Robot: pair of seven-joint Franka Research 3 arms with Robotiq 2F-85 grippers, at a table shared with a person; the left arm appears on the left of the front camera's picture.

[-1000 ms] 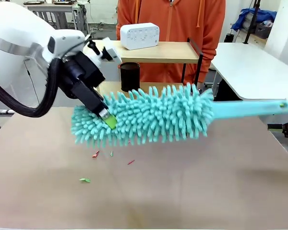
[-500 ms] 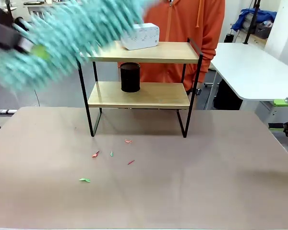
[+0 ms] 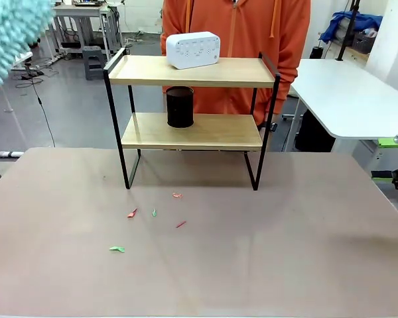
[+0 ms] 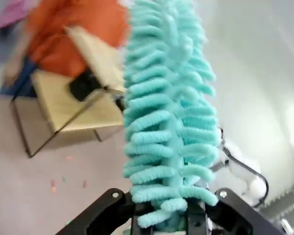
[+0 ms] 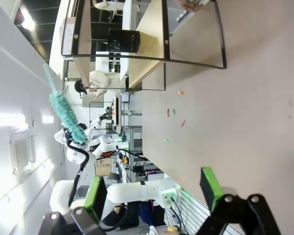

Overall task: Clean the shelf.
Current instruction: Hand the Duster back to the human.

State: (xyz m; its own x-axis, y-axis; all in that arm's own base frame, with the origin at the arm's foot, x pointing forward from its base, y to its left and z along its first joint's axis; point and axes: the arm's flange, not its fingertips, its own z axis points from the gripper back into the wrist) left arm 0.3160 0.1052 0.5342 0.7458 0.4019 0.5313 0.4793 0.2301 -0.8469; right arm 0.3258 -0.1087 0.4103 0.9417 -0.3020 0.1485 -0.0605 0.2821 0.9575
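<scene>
The shelf [image 3: 192,71] stands at the far middle of the table, two wooden boards in a black frame. A white box [image 3: 193,50] rests on its top board and a black cup [image 3: 180,106] on the lower one. My left gripper [image 4: 169,218] is shut on the fluffy end of a teal duster [image 4: 164,112], opposite its handle, which rises straight up from the fingers. In the front view, the duster [image 3: 10,30] is raised high in the top left corner, well away from the shelf. The right wrist view has my right gripper [image 5: 154,196] open and empty, over the table's near side, with the shelf [image 5: 152,34] far off.
Several small red and green scraps [image 3: 152,215] lie on the brown table [image 3: 265,258] in front of the shelf. A person in an orange top [image 3: 242,30] stands right behind the shelf. A white side table [image 3: 351,93] is at the right.
My left arm swung the duster from in front of the shelf up and off to the left, uncovering the shelf. The right gripper has stayed put.
</scene>
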